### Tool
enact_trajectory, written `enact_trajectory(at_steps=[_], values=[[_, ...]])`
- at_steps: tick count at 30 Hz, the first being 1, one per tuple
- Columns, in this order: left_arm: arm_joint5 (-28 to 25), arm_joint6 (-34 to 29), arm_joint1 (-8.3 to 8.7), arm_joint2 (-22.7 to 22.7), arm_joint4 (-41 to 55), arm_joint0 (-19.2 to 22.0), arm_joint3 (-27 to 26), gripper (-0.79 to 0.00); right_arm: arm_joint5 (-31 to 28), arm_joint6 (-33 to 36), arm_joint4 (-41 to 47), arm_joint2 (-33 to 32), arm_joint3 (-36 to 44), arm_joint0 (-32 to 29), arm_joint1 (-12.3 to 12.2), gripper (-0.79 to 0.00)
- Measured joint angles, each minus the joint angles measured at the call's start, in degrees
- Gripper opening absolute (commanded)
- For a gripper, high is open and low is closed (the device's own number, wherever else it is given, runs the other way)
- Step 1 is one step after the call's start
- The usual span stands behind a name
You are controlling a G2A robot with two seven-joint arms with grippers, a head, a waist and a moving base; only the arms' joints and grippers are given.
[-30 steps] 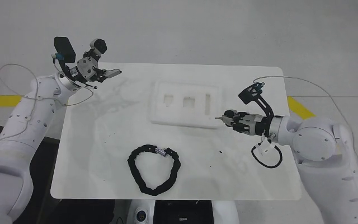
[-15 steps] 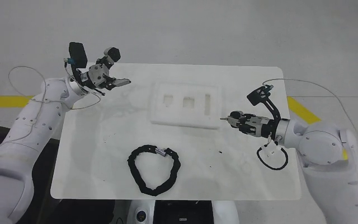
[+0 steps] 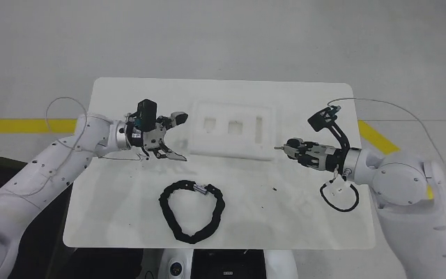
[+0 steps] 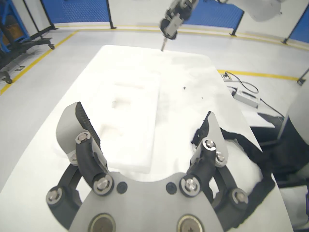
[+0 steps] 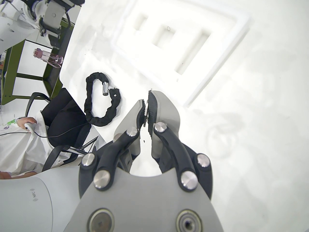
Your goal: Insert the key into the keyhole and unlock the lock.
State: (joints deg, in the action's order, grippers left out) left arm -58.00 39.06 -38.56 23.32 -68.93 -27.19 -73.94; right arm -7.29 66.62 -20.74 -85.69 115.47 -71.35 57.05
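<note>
The white table (image 3: 313, 209) fills the scene, and toward its far side sits a white foam tray (image 3: 198, 143) with three recesses. Nearer the front edge lies the chain lock (image 3: 165, 207), a black fabric-sleeved loop joined by a short silver cylinder (image 3: 203, 189). It lies flat, with nothing touching it. The left gripper (image 3: 182, 137) hovers just beside the tray's end, above the chain, jaws spread wide and empty. Off the tray's other end, the right gripper (image 3: 282, 147) is pinched tight on the key (image 3: 278, 148), whose thin metal shaft pokes toward the tray.
</note>
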Motion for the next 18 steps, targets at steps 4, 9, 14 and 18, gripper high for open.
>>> enact_trajectory(at_steps=[4, 9, 14, 18], values=[[0.0, 2.34, 1.89, -4.0, -4.19, 2.56, -1.87, 0.0, 0.0, 0.0, 0.0, 0.0, 0.0, 0.0, 0.0, -0.785], [0.0, -0.63, 2.76, -8.03, -6.48, 5.84, -2.57, 0.0, 0.0, 0.0, 0.0, 0.0, 0.0, 0.0, 0.0, -0.785], [0.0, -4.57, 2.41, -11.17, -6.04, 8.34, -4.76, 0.0, 0.0, 0.0, 0.0, 0.0, 0.0, 0.0, 0.0, -0.785], [0.0, -5.12, 2.3, -11.66, -5.52, 8.82, -4.99, 0.0, 0.0, 0.0, 0.0, 0.0, 0.0, 0.0, 0.0, -0.785]])
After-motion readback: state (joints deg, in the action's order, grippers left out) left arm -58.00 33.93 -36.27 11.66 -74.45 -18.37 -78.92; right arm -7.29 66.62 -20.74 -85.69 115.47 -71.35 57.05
